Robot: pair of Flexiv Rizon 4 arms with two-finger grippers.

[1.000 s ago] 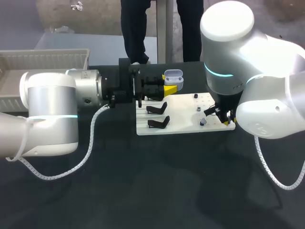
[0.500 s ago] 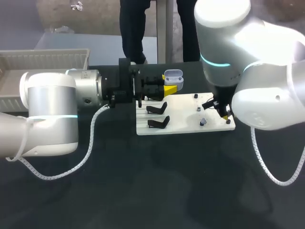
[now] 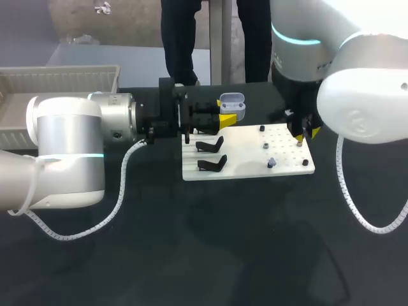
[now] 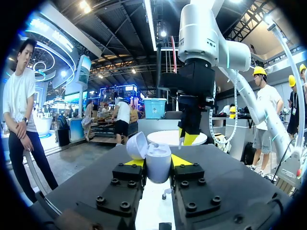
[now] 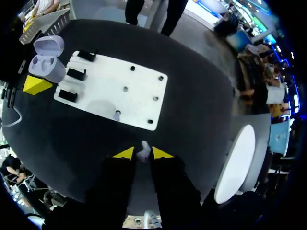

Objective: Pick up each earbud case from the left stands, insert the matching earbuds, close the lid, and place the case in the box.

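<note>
Right, closest in, our right gripper was clenched on a small white earbud: both yellow tips pressed it from either side, and it sat right at their ends. Ahead of that gripper we had the white board lying flat on the dark table. Near the board's closer edge the other earbud stood on its peg, apart from the fingers. Further across the board came three black stands in a row. Just past them was the earbud case, its lid swung open and two wells showing.

From above, we saw the right gripper hanging over the board's right end, well apart from the case at the board's far left corner. There our left gripper lay level and was grasping the case, one yellow tip on each side of its body. The case stood upright with the lid tipped back to one side. Beyond the case, in the left wrist view, the right gripper pointed straight down with the earbud at its tips. Farthest off, the pale box sat beyond our left arm, at the table's far left.
</note>
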